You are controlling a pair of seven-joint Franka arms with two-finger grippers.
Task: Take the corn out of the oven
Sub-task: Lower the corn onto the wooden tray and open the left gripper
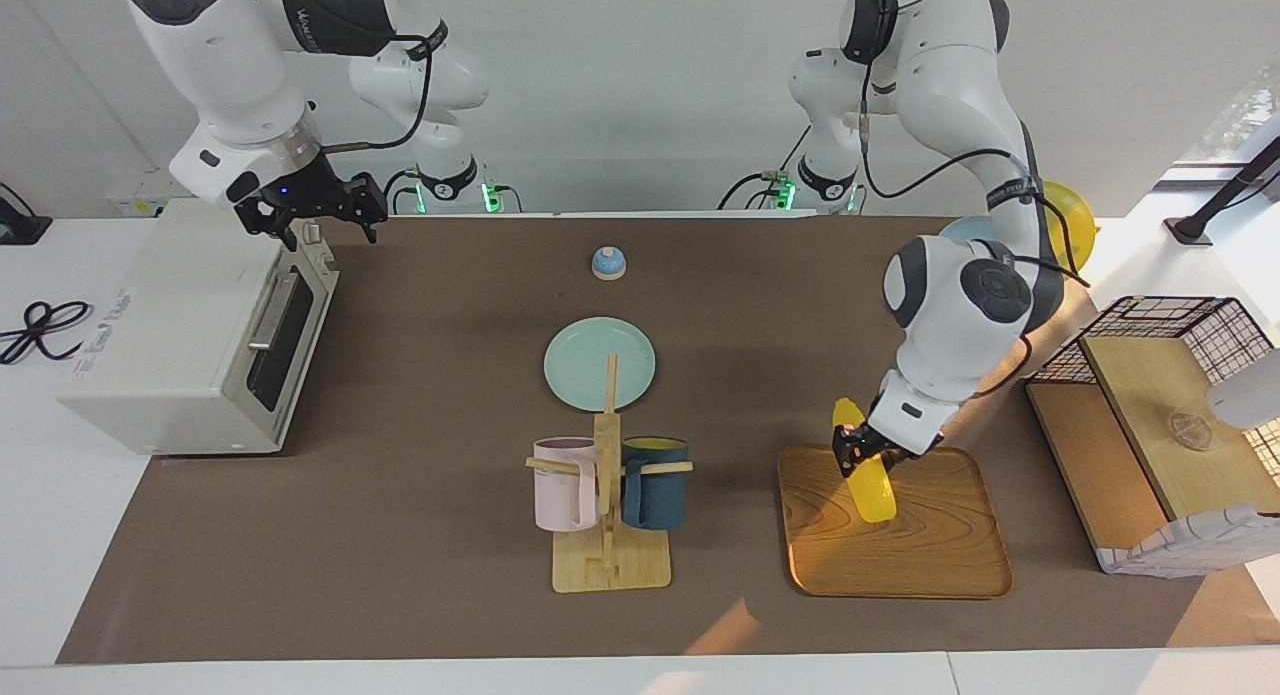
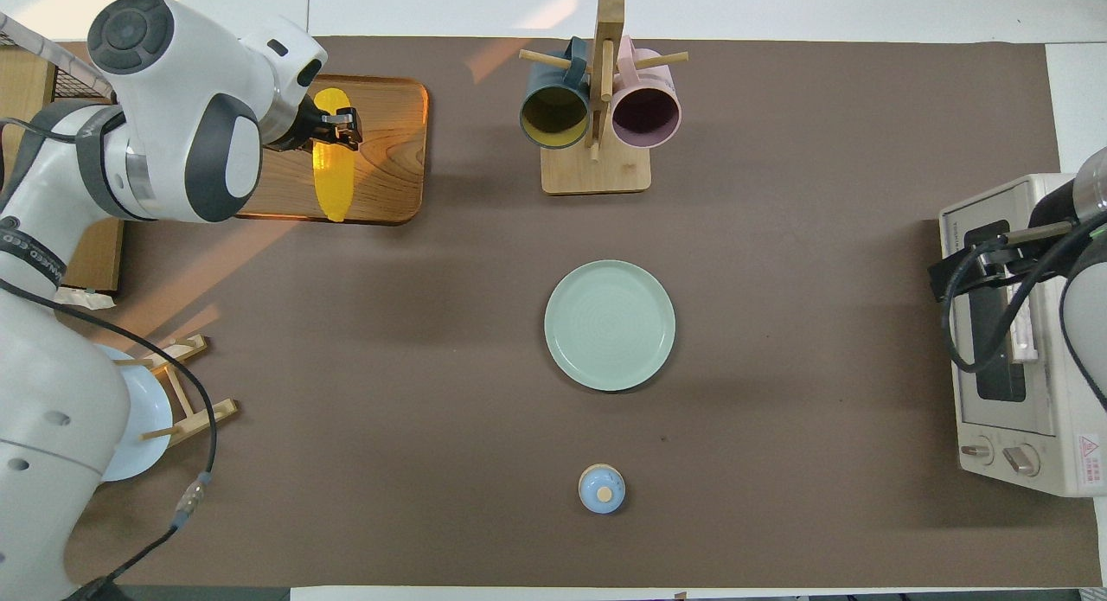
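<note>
Standing shut beneath the right gripper, whose jaws are open, is the oven; the left gripper clamps the corn over the wooden tray. Released high, the cob could roll off.

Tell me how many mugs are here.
2. The pink mug and the dark blue mug hang on the wooden mug stand, beside each other. None seems hidden.
</note>
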